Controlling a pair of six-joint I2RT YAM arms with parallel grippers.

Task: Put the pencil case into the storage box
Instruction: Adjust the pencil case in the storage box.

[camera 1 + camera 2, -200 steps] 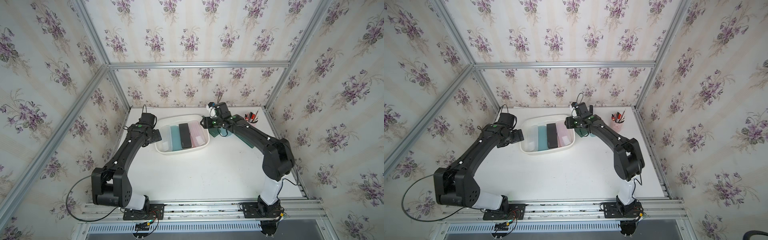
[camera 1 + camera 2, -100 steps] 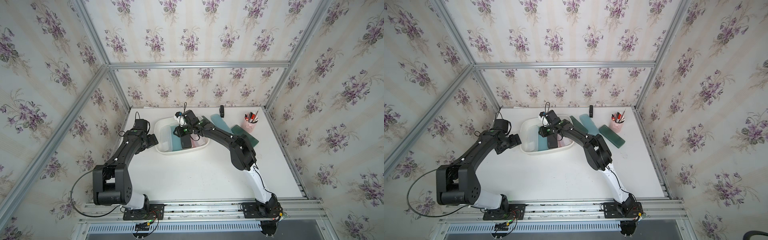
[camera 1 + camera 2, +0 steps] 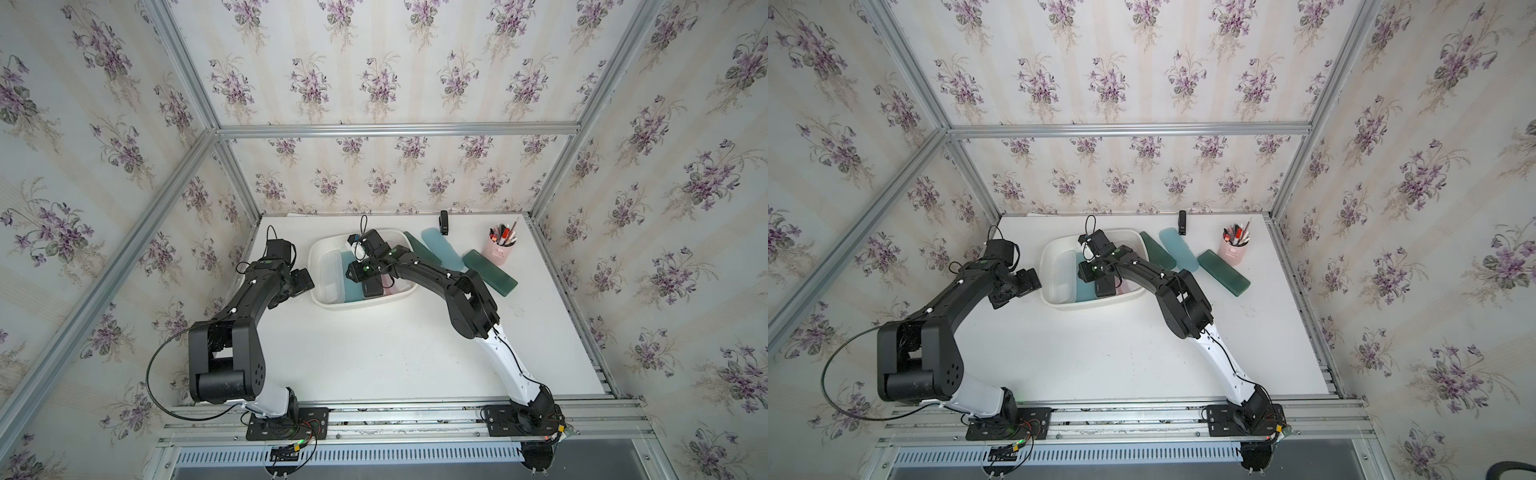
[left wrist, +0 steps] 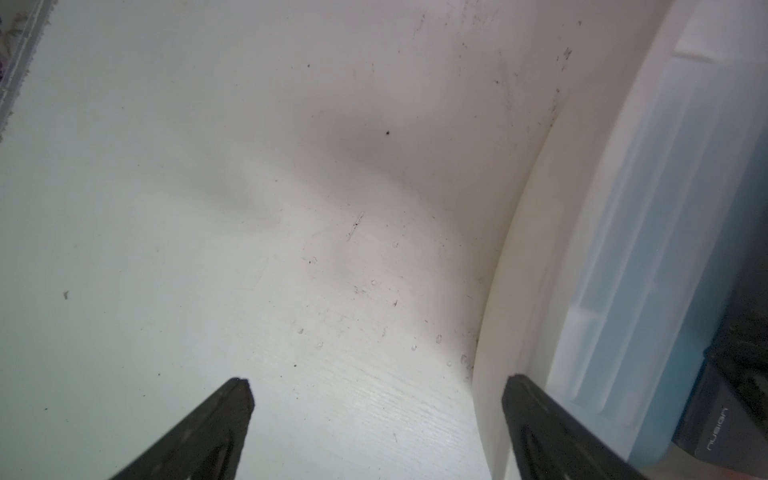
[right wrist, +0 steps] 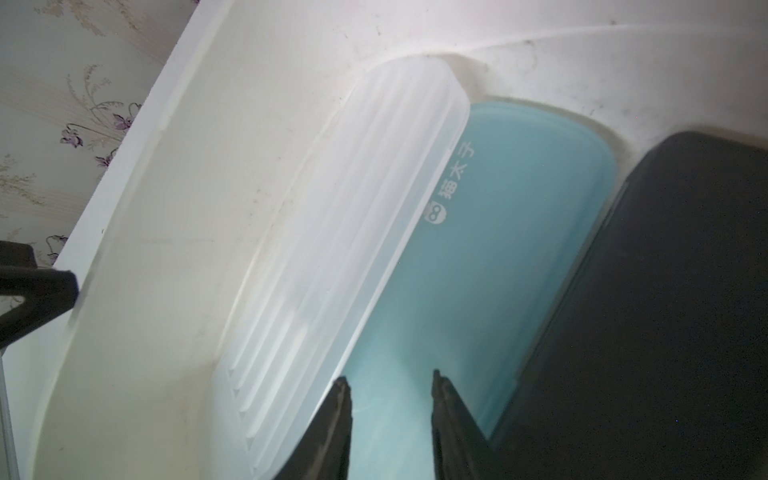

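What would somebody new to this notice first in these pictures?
The white storage box at the table's back holds clear, blue, black and pink pencil cases, and the right gripper hangs over the blue case. The left gripper stands wide open just outside the box's wall. Three more cases lie loose nearby, one dark green case beside a pink pen cup.

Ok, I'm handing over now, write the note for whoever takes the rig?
Left claw: open, empty, beside the storage box.
Right claw: jaws slightly apart, empty, above the teal case in the box.
Done: clear case, teal case, black case, pink case in the box.
To do: green case nearest the box, pale blue case, green case by the pen cup, all on the table.
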